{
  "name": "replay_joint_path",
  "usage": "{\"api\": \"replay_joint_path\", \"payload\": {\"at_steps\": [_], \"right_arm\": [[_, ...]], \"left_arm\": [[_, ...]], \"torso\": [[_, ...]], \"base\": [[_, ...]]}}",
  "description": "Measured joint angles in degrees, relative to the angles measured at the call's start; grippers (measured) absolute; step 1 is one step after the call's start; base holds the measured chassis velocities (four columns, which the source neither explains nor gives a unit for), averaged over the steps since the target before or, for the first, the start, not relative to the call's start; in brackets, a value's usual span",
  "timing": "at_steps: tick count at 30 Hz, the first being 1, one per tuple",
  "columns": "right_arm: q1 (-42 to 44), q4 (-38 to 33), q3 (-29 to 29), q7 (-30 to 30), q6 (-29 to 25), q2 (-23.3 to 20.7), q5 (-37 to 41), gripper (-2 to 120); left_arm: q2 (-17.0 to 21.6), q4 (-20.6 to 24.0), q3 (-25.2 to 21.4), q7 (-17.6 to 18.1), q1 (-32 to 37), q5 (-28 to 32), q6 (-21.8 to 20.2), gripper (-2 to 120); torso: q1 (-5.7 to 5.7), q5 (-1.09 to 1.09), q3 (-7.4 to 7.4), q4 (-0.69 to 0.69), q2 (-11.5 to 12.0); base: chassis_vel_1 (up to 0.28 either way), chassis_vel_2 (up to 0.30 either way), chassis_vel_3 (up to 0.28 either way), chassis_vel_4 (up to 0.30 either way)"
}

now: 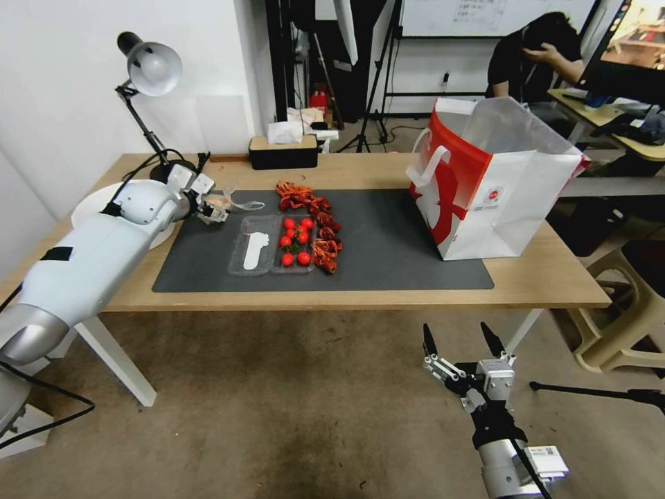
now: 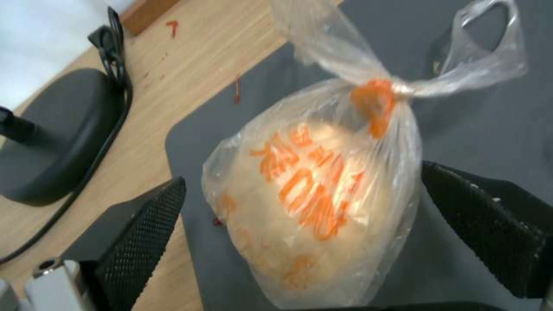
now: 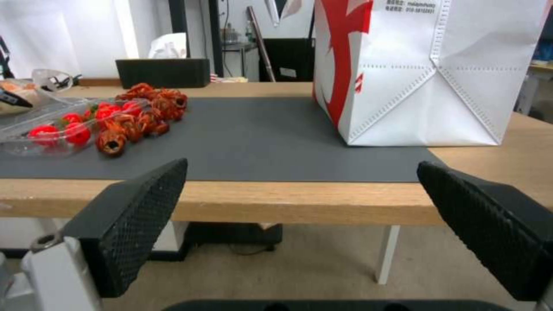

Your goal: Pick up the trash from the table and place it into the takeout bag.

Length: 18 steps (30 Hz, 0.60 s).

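Note:
A small knotted clear bag (image 1: 223, 202) (image 2: 314, 190) with orange print lies on the far-left corner of the dark grey mat (image 1: 388, 242) on the table (image 1: 547, 277). My left gripper (image 1: 212, 209) (image 2: 302, 175) is open around it, one finger (image 2: 144, 224) on each side. More trash sits mid-mat: a clear tray (image 1: 260, 251) (image 3: 34, 138) with red tomatoes, and a row of red shells (image 1: 315, 225) (image 3: 141, 116). The white and red takeout bag (image 1: 499, 190) (image 3: 438, 73) stands open at the mat's right end. My right gripper (image 1: 463, 344) (image 3: 302, 166) is open in front of the table's front edge.
A desk lamp (image 1: 149, 69) with its dark base (image 2: 52, 138) and cable stands at the back left, close to the clear bag. A white round dish (image 1: 93, 204) lies at the left edge. A black tissue box (image 1: 282, 152) sits at the back. A beige stool (image 1: 623, 312) stands to the right.

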<state>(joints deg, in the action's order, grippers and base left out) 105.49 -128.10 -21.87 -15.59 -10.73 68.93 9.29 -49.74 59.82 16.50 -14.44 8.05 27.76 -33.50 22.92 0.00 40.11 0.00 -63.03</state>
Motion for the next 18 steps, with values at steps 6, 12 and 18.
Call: {"api": "replay_joint_path", "payload": {"at_steps": [6, 12, 18], "right_arm": [[-0.1, 0.2, 0.1, 0.0, 0.0, 0.1, 0.0, 100], [-0.1, 0.3, 0.3, 0.0, 0.0, 0.2, -0.1, 100], [-0.1, 0.3, 0.4, 0.0, -0.1, 0.3, -0.2, 100]], "left_arm": [[-0.4, -0.8, -0.2, 0.0, 0.0, 0.2, -0.3, 85], [-0.3, -0.6, -0.3, -0.1, 0.3, 0.2, -0.4, 67], [-0.2, -0.2, -0.4, -0.1, 0.7, 0.3, -0.4, 46]], "torso": [[0.0, 0.0, 0.0, 0.0, 0.0], [0.0, 0.01, 0.0, 0.0, 0.0], [-0.01, 0.0, 0.0, 0.0, 0.0]], "base": [[0.0, 0.0, 0.0, 0.0], [0.0, 0.0, 0.0, 0.0], [0.0, 0.0, 0.0, 0.0]]}}
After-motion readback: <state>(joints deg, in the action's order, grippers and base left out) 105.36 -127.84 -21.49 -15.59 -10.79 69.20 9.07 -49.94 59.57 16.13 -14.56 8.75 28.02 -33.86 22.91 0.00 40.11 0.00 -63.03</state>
